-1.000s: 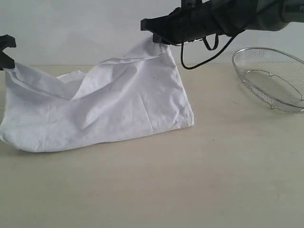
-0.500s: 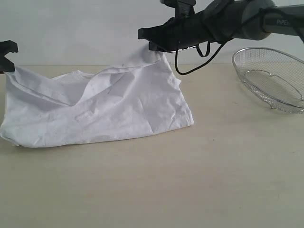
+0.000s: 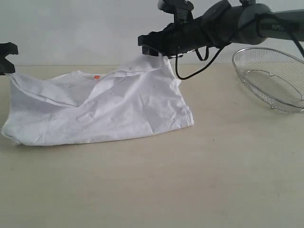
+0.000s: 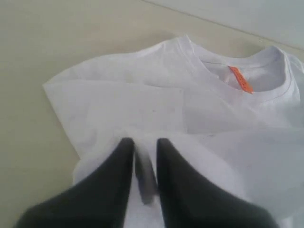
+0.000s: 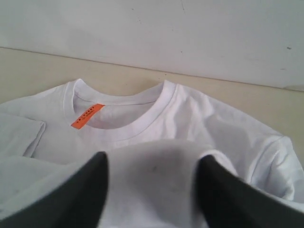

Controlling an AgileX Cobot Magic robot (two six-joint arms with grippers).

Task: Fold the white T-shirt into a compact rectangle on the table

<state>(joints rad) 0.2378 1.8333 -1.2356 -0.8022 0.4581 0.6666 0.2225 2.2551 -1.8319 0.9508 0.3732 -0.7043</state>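
Note:
The white T-shirt point(image 3: 109, 109) lies half folded on the table point(image 3: 190, 180), one edge lifted over the rest. Its collar and orange neck tag point(image 3: 96, 76) show; the red lettering is hidden. At the far left, my left gripper point(image 3: 5, 59) holds a corner. In the left wrist view the gripper point(image 4: 142, 141) is shut on a pinched fold of shirt point(image 4: 142, 99). My right gripper point(image 3: 148, 47) hovers at the raised right corner. In the right wrist view it point(image 5: 152, 159) stands open, fingers wide apart, with cloth bulging between them above the collar point(image 5: 142, 121).
A silver wire-mesh basket point(image 3: 273, 78) sits at the back right of the table, apart from the shirt. A pale wall rises behind the table's far edge. Bare tabletop stretches in front of the shirt.
The lifted edge has sunk, so the shirt lies flatter. The collar and orange tag have come into sight. The right arm has dropped slightly.

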